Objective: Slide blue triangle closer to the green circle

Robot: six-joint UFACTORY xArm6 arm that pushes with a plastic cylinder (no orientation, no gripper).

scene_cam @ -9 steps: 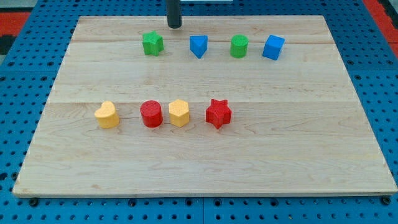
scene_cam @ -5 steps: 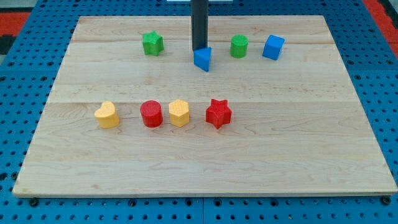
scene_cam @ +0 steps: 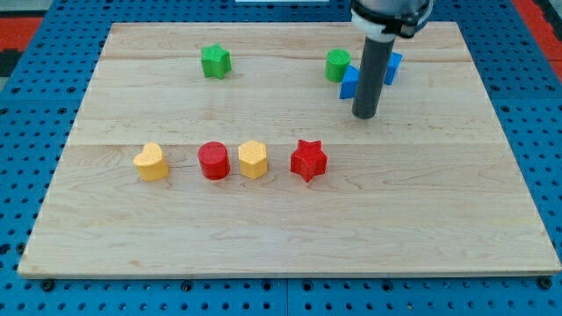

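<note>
The blue triangle point(scene_cam: 349, 84) lies just below and right of the green circle point(scene_cam: 337, 64), close against it, near the view's top right. The rod partly hides the triangle. My tip point(scene_cam: 366, 115) rests on the board just below and right of the blue triangle. I cannot tell if it touches the triangle.
A blue cube point(scene_cam: 392, 67) sits right of the rod, partly hidden by it. A green star point(scene_cam: 214, 61) is at the top left. A yellow heart point(scene_cam: 151, 161), red circle point(scene_cam: 213, 161), yellow hexagon point(scene_cam: 252, 159) and red star point(scene_cam: 308, 160) form a row across the wooden board point(scene_cam: 290, 237).
The blue triangle has slid right, from between the green star and green circle to beside the green circle. My tip has moved right and toward the view's bottom.
</note>
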